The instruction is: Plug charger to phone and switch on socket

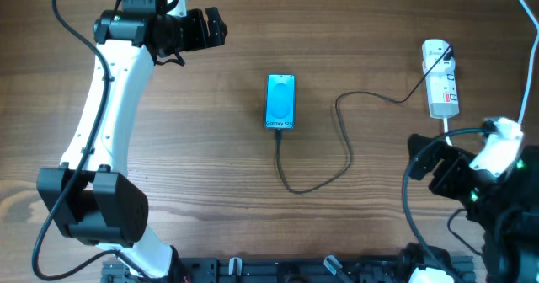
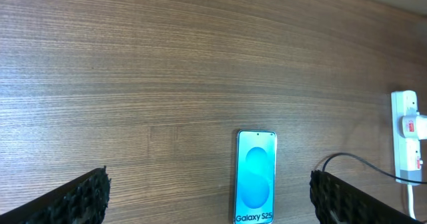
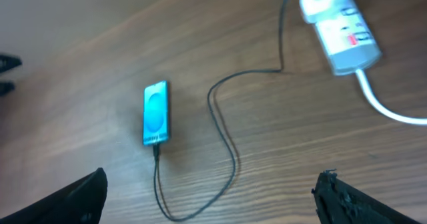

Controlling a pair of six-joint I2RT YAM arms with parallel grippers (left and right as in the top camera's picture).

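Your left gripper (image 1: 217, 28) and right gripper (image 1: 414, 158) both gape wide, empty. The charger (image 1: 279, 152) looks limp, so pinch its stiff tip at the phone's (image 1: 280, 103) 6 o'clock. The light socket (image 1: 440, 81) may skid.

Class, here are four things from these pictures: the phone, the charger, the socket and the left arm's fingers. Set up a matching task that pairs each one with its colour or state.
1. phone
2. charger
3. socket
4. left fingers

a. white, with red switch marks
b. thin, black, looping
c. cyan screen
d. spread wide, holding nothing

Pairs: 1-c, 2-b, 3-a, 4-d
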